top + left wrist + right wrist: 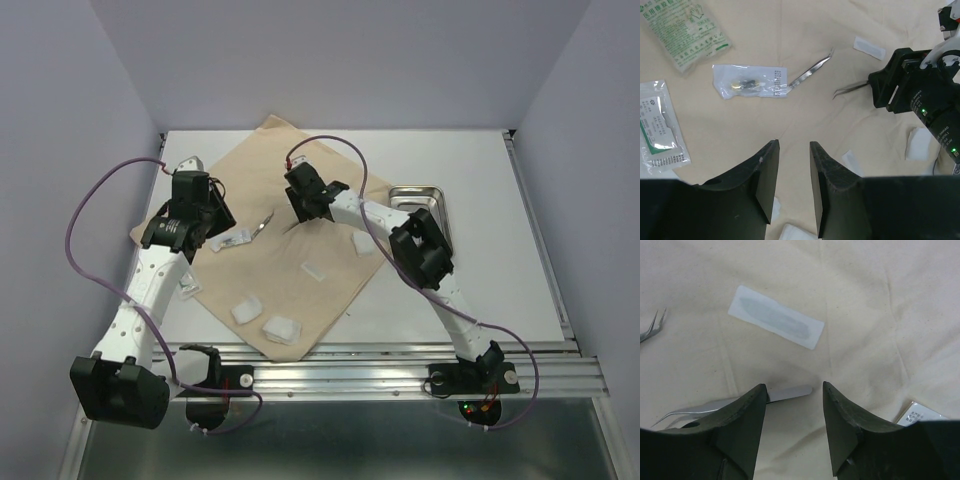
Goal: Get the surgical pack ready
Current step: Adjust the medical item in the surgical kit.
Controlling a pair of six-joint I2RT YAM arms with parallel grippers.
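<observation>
From above, the beige cloth [290,275] lies across the middle of the table [500,290], and the steel tray [421,193] is near the table's right edge.

Left wrist view: the left gripper [792,146] is partly open and empty above the cloth.

Right wrist view: the right gripper [793,386], open and empty, hangs over the forceps [788,391].

Not much legible tbh. The green-printed packet [685,30] up-left of the small clear pouch [750,81] has Chinese characters and a hand outline, too blurry to read. The pouch itself has tiny black print at its right end, unreadable. The striped packet [660,125] down-left of the pouch: fine print, same story. White lettering on the arm housing [917,100] far right of the pouch is blurred too.
</observation>
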